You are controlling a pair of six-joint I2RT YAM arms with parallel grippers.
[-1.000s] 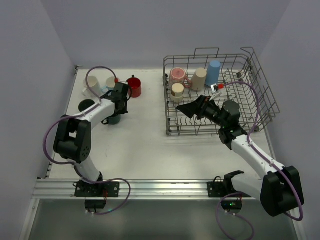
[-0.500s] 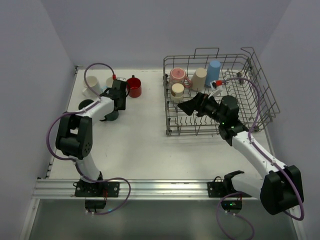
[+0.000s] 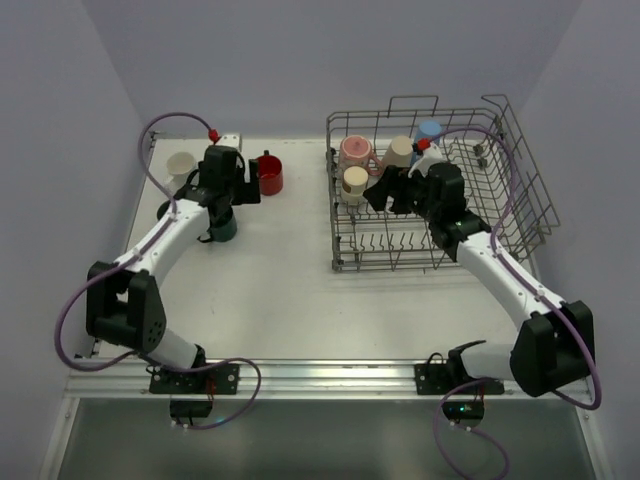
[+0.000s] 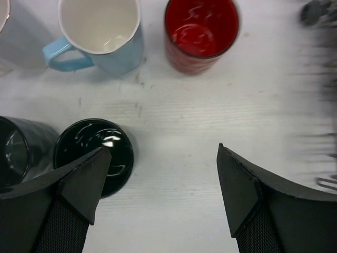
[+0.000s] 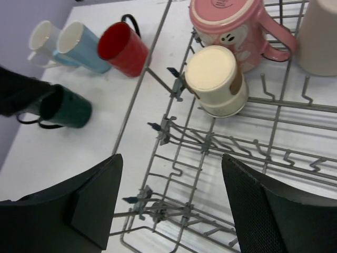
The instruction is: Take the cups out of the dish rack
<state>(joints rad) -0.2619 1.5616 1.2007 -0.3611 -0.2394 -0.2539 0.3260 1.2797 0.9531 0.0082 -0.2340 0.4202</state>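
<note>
Right wrist view: right gripper point(image 5: 169, 158), jaws wide and empty, hung over the rack point(image 3: 525, 205) short of the beige cup point(image 5: 216, 79) tilted inside it beside the pink mug point(image 5: 231, 26). A sound grasp would straddle the cup's body, clear of the rack's wires. Left gripper point(image 4: 164, 149), jaws wide, stood over the white worktop point(image 4: 174, 105) by a teal cup point(image 4: 93, 155); lilac walls point(image 3: 300, 60) enclosed it.

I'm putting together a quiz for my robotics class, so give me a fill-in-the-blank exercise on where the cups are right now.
The red cup stands upright on the ____.
The mug beside it is light ____.
The pink mug sits in the dish ____.
The left gripper holds ____.
Missing words: table; blue; rack; nothing.
</note>
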